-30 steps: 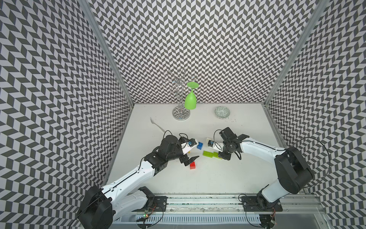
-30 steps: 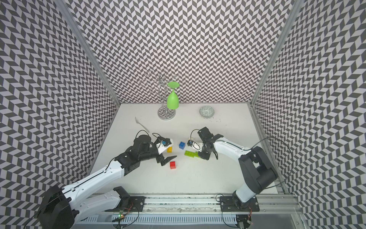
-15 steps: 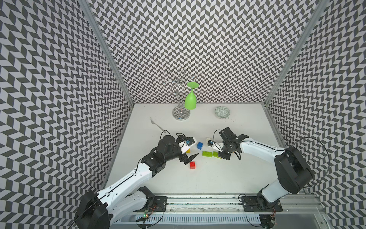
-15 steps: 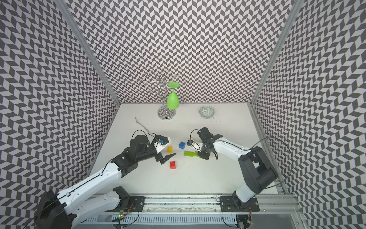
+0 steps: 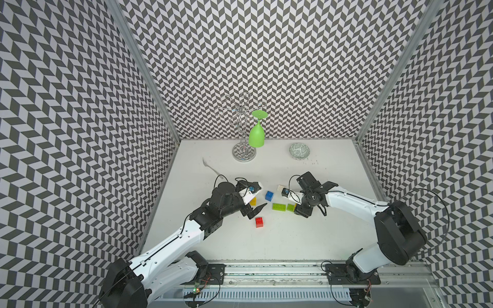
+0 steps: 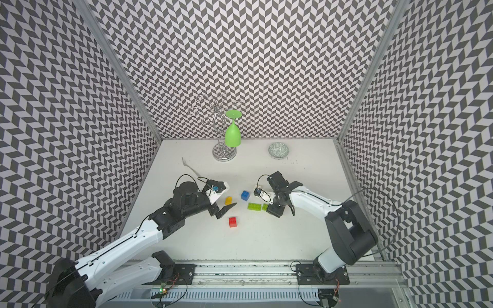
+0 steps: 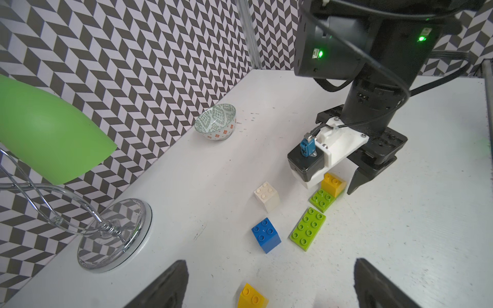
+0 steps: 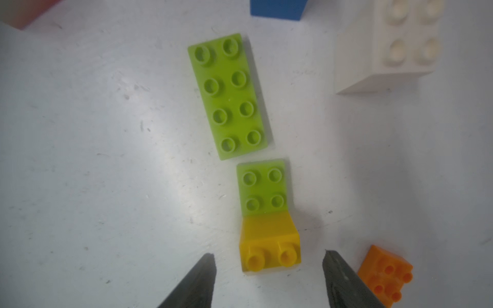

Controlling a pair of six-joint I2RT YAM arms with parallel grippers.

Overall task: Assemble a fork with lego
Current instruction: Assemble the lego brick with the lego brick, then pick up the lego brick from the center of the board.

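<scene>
Lying outside bowl (image 7: pixel 217 133): lego bricks (image 7: pixel 308 229).

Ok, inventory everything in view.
long lime-green brick: 1, lime, centre.
short lime-green brick: 1, lime, off its end.
stacked yellow brick: 1, yellow, on the short one.
loose yellow brick: 1, yellow, by left gripper.
blue brick: 1, blue, behind the long one.
white brick: 1, white, beside blue.
red brick: 1, red, in front.
orange brick: 1, orange, beside right gripper.
bowl: 1, green-white, back right.
rack: 1, chrome, back centre.
wine glass: 1, green, hanging on rack.
plastic fork: 1, pale, back left.
left gripper: 1, black, open.
right gripper: 1, black, open astride the stacked brick.
</scene>
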